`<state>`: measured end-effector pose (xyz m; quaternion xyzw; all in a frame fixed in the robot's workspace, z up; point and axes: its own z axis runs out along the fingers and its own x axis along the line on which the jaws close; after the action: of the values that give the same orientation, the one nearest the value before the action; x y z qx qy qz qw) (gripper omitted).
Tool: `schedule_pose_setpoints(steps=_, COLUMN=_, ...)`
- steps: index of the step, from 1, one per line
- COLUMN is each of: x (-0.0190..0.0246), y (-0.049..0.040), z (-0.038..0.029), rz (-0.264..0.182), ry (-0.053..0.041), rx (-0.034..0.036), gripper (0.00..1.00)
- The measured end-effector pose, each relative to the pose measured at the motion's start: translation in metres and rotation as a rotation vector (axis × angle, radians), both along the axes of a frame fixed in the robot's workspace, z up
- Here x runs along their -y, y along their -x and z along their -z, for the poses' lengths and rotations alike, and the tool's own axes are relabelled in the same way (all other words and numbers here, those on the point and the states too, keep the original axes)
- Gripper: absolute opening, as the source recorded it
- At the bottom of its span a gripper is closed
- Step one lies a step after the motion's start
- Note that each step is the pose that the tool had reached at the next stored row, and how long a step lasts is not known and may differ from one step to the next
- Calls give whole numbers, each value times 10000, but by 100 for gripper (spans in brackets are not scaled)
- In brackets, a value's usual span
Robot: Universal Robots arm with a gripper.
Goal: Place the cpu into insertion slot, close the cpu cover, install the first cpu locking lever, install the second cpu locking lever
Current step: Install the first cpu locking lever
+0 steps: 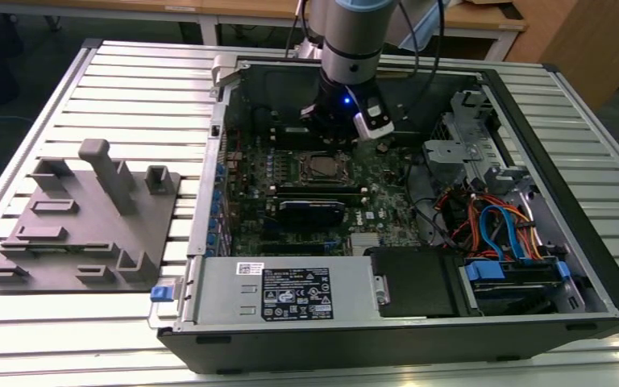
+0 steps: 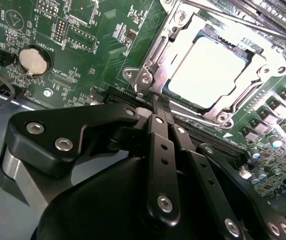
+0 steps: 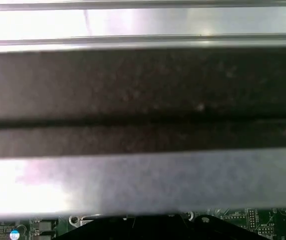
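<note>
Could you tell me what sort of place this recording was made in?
Probably a robotics lab or test bench: an open computer case lies on a slatted metal table, a grey fixture plate sits beside it, and wooden desks stand behind.

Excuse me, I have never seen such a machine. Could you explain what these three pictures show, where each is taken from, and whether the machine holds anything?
A robot arm reaches down into an open computer case lying on a slatted metal table. The exterior view looks from outside. Both wrist views come from cameras riding on the arm. In the second wrist view, the black end effector sits close to the motherboard, with its fingers together near a corner of the cpu cover. The cover lies closed over the silver cpu. A grey fixture plate lies at the exterior view's left. It holds nothing I can see.
</note>
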<state>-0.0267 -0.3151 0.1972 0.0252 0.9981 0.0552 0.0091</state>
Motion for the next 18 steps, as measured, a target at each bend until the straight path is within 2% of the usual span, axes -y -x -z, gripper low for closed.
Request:
schedule_pose_setpoints(steps=12, x=-1, y=0, z=-20, rz=0, ry=52, rx=2, gripper=10)
schedule_pose_setpoints(steps=17, x=-3, y=1, z=11, rz=0, ry=374, rx=-10, gripper=10)
schedule_pose_setpoints(steps=18, x=-4, y=1, z=15, rz=0, ry=415, rx=-10, gripper=10)
